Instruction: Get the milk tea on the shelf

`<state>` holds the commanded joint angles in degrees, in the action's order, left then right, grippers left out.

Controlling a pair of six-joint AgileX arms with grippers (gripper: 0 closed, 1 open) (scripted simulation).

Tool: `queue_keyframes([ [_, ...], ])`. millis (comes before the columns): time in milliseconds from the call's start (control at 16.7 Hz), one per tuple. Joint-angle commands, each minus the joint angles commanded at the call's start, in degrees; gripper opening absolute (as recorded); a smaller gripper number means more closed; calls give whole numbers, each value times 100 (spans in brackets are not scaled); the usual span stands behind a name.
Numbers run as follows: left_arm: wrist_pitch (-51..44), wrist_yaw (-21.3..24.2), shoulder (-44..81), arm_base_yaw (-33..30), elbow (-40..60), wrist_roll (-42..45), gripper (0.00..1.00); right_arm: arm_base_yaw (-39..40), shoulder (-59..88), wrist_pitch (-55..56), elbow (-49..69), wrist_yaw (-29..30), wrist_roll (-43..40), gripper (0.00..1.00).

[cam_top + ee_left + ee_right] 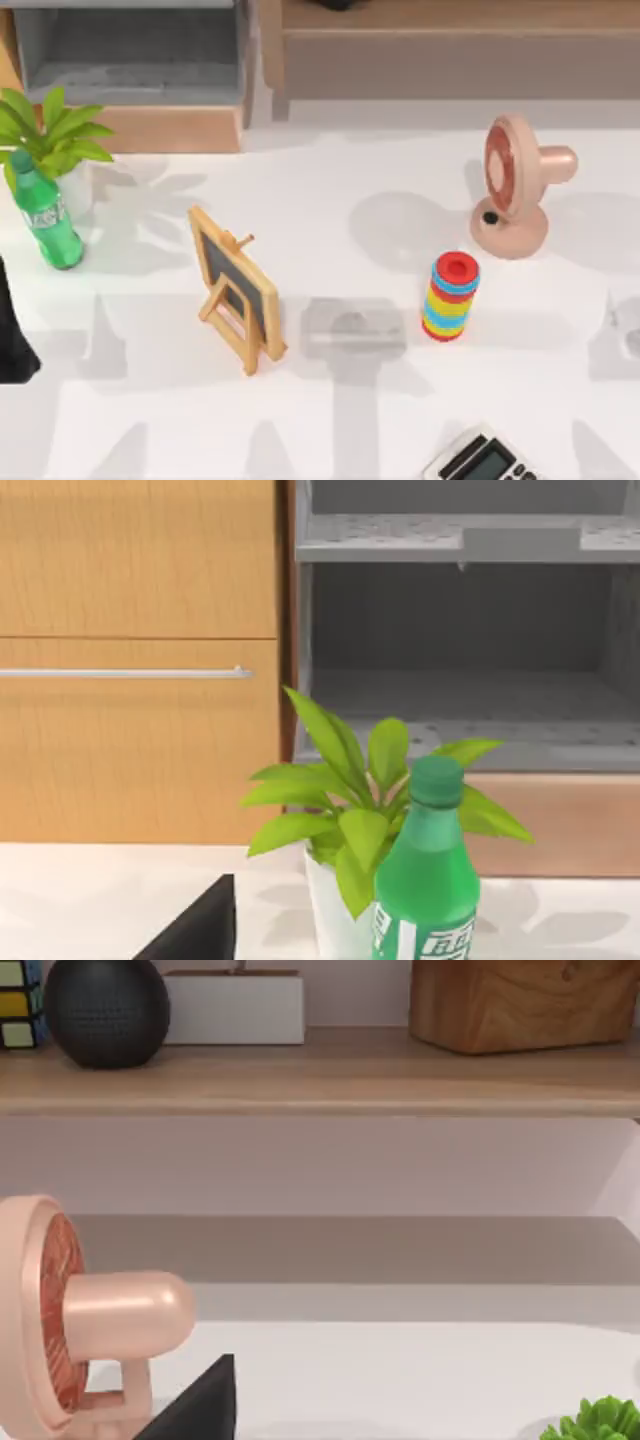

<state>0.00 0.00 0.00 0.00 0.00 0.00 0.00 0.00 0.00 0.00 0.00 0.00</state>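
We cannot tell where the milk tea is, so the main risk is reaching toward the wrong thing: the green bottle [45, 215] by the plant [50, 130] is a soda, not our target.

The left end effector [190, 930] sits low at the tabletop's [330, 420] left edge, facing plant and bottle. A forward move there would likely topple both. The right end effector [195, 1405] faces the shelf, with the fan off to its left. We cannot tell how wide either end effector stands.

The easel [235, 285] and ring stack [450, 297] are tall and look tippy. Between them the middle lies open up to the shelf, and that is the safest lane. The calculator [485, 460] hugs the near edge.
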Motion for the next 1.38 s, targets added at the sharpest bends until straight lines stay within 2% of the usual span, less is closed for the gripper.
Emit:
queue_keyframes([
  [240,0,0,0,0,0,0,100,-55,147,137,49,-65,13,100],
  [540,0,0,0,0,0,0,100,-546,1380,1193,400,-540,67,100],
  [840,0,0,0,0,0,0,100,-1437,3579,2952,936,-1304,85,100],
  [1380,0,0,0,0,0,0,100,-3297,8402,6677,1999,-2944,48,100],
])
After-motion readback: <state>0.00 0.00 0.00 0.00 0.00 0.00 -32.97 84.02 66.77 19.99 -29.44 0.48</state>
